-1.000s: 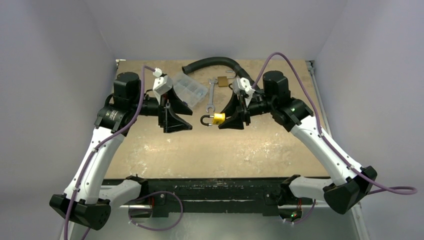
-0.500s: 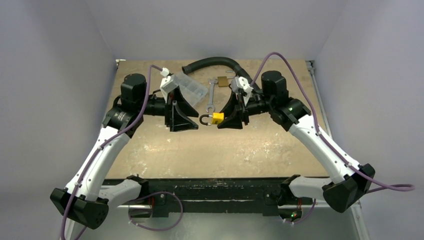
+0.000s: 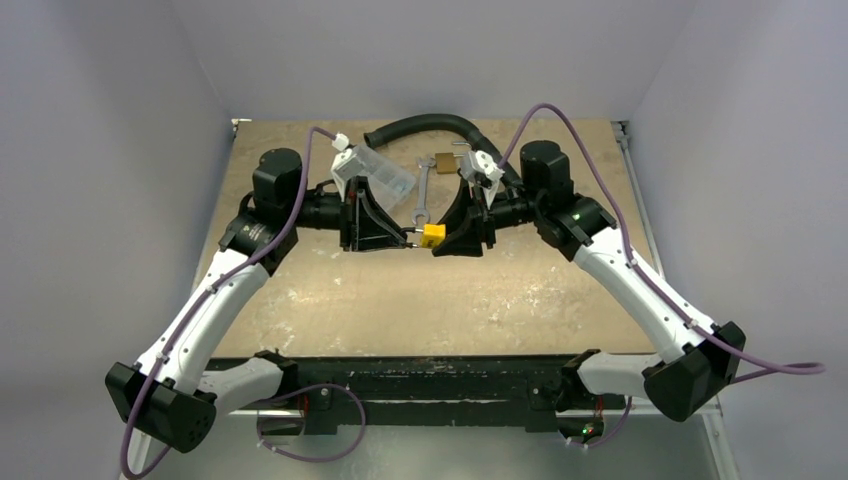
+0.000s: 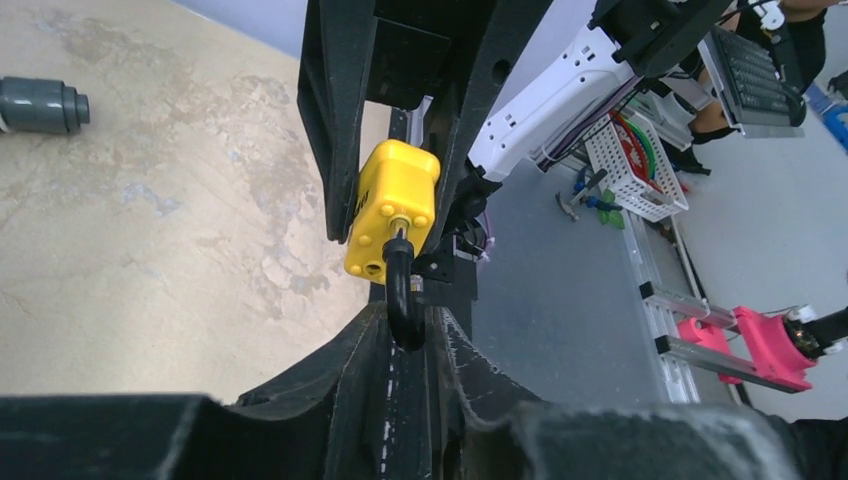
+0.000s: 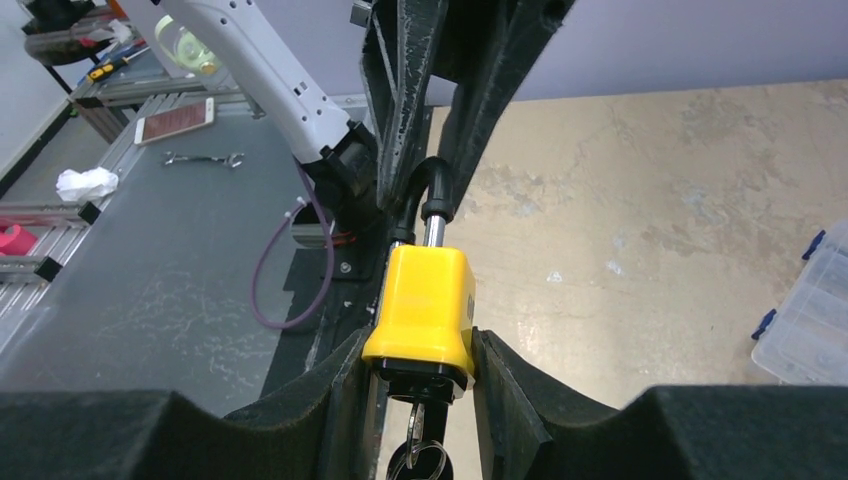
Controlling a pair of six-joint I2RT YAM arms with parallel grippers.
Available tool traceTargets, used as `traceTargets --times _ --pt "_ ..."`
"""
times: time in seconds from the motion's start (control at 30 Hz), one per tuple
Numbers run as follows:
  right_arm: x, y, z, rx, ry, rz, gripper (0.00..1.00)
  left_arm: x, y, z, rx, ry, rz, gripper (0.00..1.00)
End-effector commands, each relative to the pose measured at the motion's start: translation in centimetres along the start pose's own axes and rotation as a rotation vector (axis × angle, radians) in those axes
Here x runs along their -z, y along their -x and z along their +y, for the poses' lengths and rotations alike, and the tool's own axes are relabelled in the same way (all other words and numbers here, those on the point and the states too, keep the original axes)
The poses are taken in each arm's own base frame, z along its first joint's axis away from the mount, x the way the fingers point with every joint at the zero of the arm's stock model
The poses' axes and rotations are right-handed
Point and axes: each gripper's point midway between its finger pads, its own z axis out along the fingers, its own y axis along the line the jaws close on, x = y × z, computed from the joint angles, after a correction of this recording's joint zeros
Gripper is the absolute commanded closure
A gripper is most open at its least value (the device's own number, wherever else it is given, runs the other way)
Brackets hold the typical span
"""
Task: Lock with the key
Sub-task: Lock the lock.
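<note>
A yellow padlock [image 3: 433,235] hangs above the table's middle, held between both arms. My right gripper [image 5: 420,360] is shut on the padlock's yellow body [image 5: 425,305]. The key [image 5: 415,440] sticks out of the lock's underside with its ring hanging behind the fingers. The black shackle [image 5: 425,190] points toward the left arm. In the left wrist view my left gripper [image 4: 405,330] is shut on the bend of the shackle [image 4: 402,300], with the yellow body [image 4: 392,205] just beyond its fingertips. One shackle leg stands out of the body.
Behind the left gripper lies a clear plastic organiser box [image 3: 390,172]. A wrench [image 3: 423,190], a brass padlock [image 3: 446,162] and a curved black hose [image 3: 425,125] lie at the back. A grey pipe piece [image 4: 40,105] rests on the board.
My left arm has swung right to the padlock, and its jaws have closed from wide open onto the shackle. The right gripper has kept hold of the lock body, shifting only slightly.
</note>
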Motion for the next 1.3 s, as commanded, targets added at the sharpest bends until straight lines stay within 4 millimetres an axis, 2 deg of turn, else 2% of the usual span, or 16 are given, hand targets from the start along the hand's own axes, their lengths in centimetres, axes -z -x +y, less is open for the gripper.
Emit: traceTargets --times 0.0,0.07,0.1,0.67,1.27 --pt "-0.1 1.4 0.9 0.023 0.056 -0.047 1.00 -0.3 0.9 -0.2 -0.041 -0.003 -0.025 0.87" --pt "-0.3 1.4 1.1 0.000 0.077 -0.057 1.00 -0.3 0.9 -0.1 -0.044 0.000 -0.026 0.99" --pt "-0.4 1.4 1.2 -0.015 0.091 -0.062 1.00 -0.3 0.9 -0.1 -0.044 0.004 -0.026 1.00" --pt "-1.1 2.0 1.5 -0.184 0.178 -0.124 1.00 -0.8 1.6 0.0 -0.053 0.029 -0.043 1.00" --pt "-1.5 2.6 1.2 -0.193 0.182 -0.148 1.00 -2.9 -0.8 -0.3 0.032 -0.018 -0.010 1.00"
